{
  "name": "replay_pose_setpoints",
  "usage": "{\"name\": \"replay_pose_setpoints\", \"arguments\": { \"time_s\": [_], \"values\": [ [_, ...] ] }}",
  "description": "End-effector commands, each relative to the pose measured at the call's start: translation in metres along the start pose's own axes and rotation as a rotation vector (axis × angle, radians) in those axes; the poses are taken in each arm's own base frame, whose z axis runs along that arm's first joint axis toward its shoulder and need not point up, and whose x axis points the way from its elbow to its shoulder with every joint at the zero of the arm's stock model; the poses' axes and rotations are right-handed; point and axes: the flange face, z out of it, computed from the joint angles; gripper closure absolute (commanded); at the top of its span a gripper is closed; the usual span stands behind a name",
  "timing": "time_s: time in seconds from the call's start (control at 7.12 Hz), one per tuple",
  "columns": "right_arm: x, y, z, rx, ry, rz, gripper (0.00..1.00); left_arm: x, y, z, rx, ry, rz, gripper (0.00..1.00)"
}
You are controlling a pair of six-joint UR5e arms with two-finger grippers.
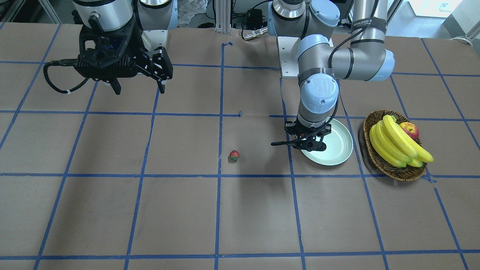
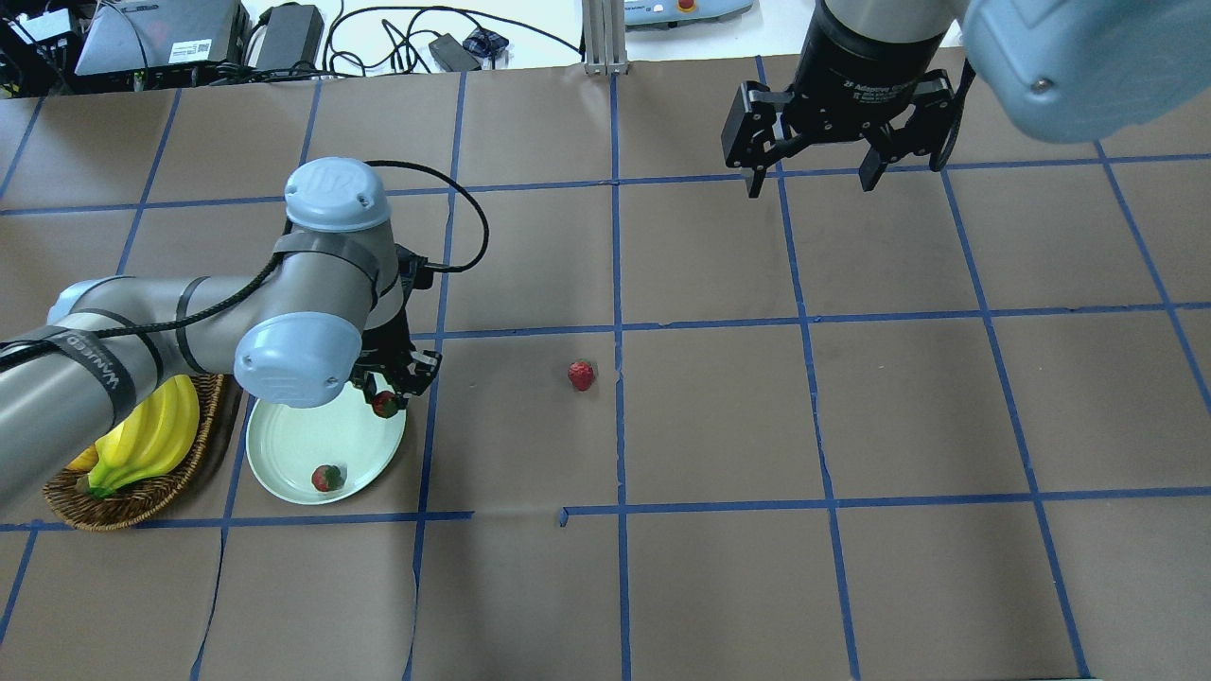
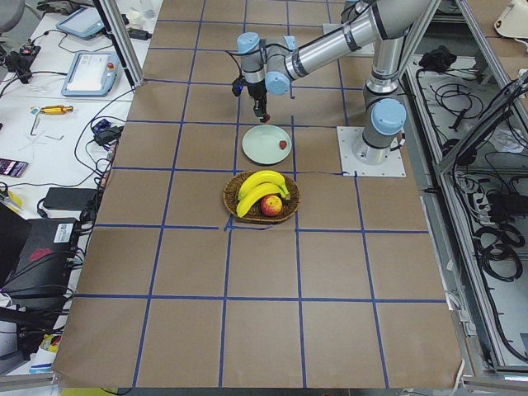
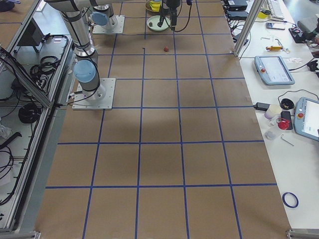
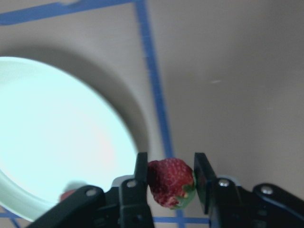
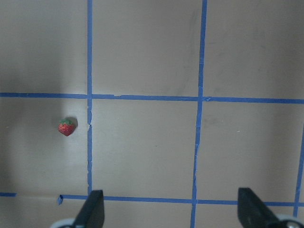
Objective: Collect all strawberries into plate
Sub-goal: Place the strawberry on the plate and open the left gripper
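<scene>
The mint-green plate (image 2: pixel 293 445) lies on the table left of centre, also in the front view (image 1: pixel 339 144) and the left wrist view (image 5: pixel 52 137). One strawberry (image 2: pixel 327 478) lies in the plate. My left gripper (image 2: pixel 388 397) is shut on a second strawberry (image 5: pixel 171 183), held above the plate's right rim (image 2: pixel 384 405). A third strawberry (image 2: pixel 581 375) lies on the table near the middle, also in the front view (image 1: pixel 234 155) and the right wrist view (image 6: pixel 67 127). My right gripper (image 2: pixel 814 175) is open and empty, high over the far right of the table (image 1: pixel 138 86).
A brown wicker basket (image 2: pixel 123 501) with bananas (image 1: pixel 397 144) and a red-yellow apple (image 1: pixel 409 130) stands just left of the plate. Blue tape lines grid the brown table. Cables and equipment lie beyond the far edge.
</scene>
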Motion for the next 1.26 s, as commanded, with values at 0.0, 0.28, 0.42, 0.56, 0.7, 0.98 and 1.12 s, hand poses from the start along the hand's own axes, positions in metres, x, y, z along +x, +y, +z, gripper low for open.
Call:
{"name": "replay_pose_setpoints", "arguments": {
  "time_s": [0.0, 0.28, 0.42, 0.56, 0.7, 0.98, 1.12],
  "values": [
    [0.0, 0.0, 0.0, 0.0, 0.0, -0.001, 0.0, -0.016, 0.005, 0.02, -0.045, 0.024, -0.004, 0.11],
    [0.0, 0.0, 0.0, 0.0, 0.0, -0.001, 0.0, 0.006, -0.002, 0.007, 0.003, 0.013, -0.087, 0.0],
    [0.0, 0.0, 0.0, 0.0, 0.0, -0.001, 0.0, 0.033, -0.017, -0.013, 0.064, 0.056, -0.117, 0.0],
    [0.0, 0.0, 0.0, 0.0, 0.0, -0.001, 0.0, 0.065, -0.026, -0.02, 0.079, 0.144, -0.171, 0.0],
    [0.0, 0.0, 0.001, -0.002, 0.0, -0.001, 0.0, 0.103, -0.031, -0.024, 0.16, 0.188, -0.198, 0.01],
    [0.0, 0.0, 0.001, -0.002, 0.0, -0.001, 0.0, 0.157, -0.039, -0.012, 0.243, 0.215, -0.271, 0.02],
    [0.0, 0.0, 0.001, -0.002, 0.0, -0.001, 0.0, 0.184, -0.039, -0.011, 0.245, 0.214, -0.267, 0.03]
  ]
}}
